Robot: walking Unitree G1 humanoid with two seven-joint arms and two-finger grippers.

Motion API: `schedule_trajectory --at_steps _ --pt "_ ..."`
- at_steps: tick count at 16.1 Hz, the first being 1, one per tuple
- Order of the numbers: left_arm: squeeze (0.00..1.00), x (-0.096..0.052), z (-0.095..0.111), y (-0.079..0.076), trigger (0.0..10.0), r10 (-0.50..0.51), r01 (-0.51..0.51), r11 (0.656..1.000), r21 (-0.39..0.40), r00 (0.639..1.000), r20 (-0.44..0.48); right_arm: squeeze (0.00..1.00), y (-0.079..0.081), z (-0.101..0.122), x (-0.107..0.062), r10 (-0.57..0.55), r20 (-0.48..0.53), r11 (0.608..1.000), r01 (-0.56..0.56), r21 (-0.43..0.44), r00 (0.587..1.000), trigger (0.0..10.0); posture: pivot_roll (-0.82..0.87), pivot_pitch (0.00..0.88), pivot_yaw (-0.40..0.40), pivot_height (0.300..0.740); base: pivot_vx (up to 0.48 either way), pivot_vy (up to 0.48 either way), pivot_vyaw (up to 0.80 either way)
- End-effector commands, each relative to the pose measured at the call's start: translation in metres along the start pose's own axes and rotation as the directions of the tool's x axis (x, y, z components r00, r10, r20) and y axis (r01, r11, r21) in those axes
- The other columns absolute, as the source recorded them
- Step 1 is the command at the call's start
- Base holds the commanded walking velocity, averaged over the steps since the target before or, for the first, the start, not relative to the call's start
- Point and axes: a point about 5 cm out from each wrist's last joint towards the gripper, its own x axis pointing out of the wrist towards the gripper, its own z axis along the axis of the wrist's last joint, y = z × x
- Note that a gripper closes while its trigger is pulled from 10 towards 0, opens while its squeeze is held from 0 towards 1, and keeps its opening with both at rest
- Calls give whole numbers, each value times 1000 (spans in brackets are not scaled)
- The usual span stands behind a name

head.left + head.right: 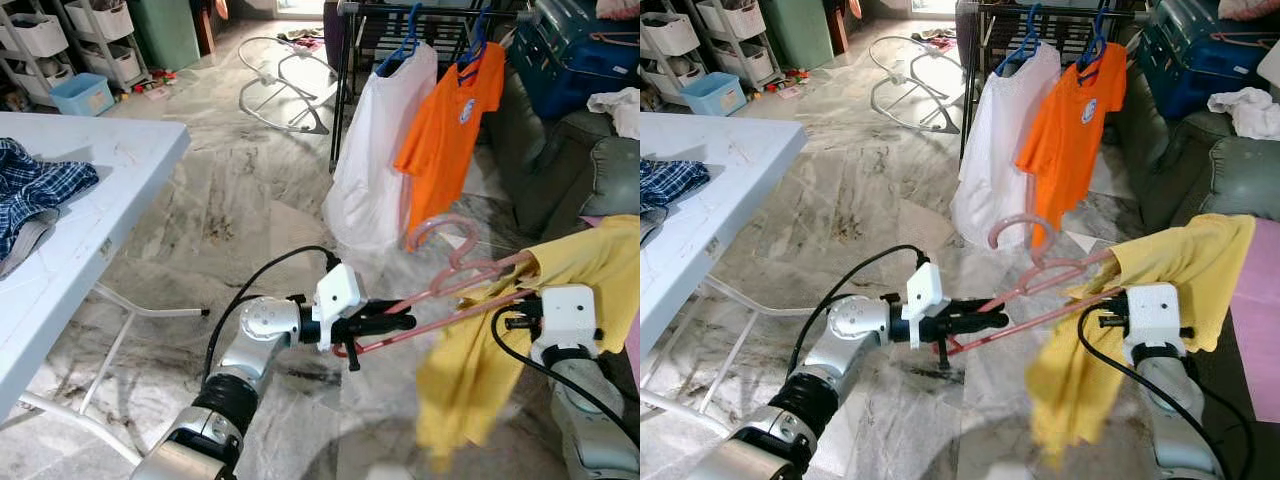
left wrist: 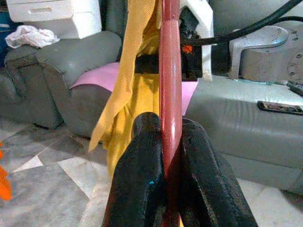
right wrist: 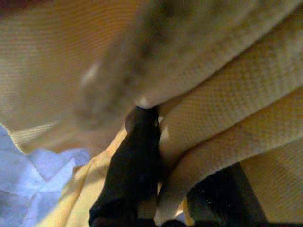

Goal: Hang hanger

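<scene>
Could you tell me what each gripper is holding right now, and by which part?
The left gripper clamps the pink plastic hanger at one end of its bar; the right gripper pinches the yellow cloth shirt draped on it.

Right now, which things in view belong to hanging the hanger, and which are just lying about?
Job:
pink hanger, clamped by the left end effector
yellow shirt on it, gripped by the right end effector
clothes rack

Lying about:
orange shirt
white garment
plaid cloth on the white table
blue tub
</scene>
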Motion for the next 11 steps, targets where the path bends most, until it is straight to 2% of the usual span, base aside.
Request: schedule_trajectory --at_steps 1,5,8,9,10,11 --pt "0 4 11 1 0 -3 1 999 40 999 51 0 -8 1 -2 -45 14 999 45 11 999 0 -110 60 -18 740 0 0 0" --pt "0 0 5 4 0 25 -26 999 44 1000 16 0 -17 2 -5 -95 24 995 95 14 995 0 -105 56 -16 740 0 0 0" --pt "0 -3 -6 7 0 89 -86 995 56 995 -49 0 -17 9 -10 -79 54 997 79 -4 995 0 -103 56 -8 740 0 0 0" --pt "0 -10 -15 9 0 140 -130 987 90 983 -121 0 -16 17 -14 -58 80 998 59 -9 995 0 -105 54 -6 740 0 0 0" --pt "0 -13 -20 9 0 151 -136 985 102 977 -153 0 -18 22 -16 -60 97 998 61 -11 994 0 -107 53 -4 740 0 0 0" --pt "0 -27 -35 9 0 188 -159 979 130 949 -254 0 -27 41 -22 -76 156 996 81 -25 985 0 -113 50 -1 740 0 0 0"
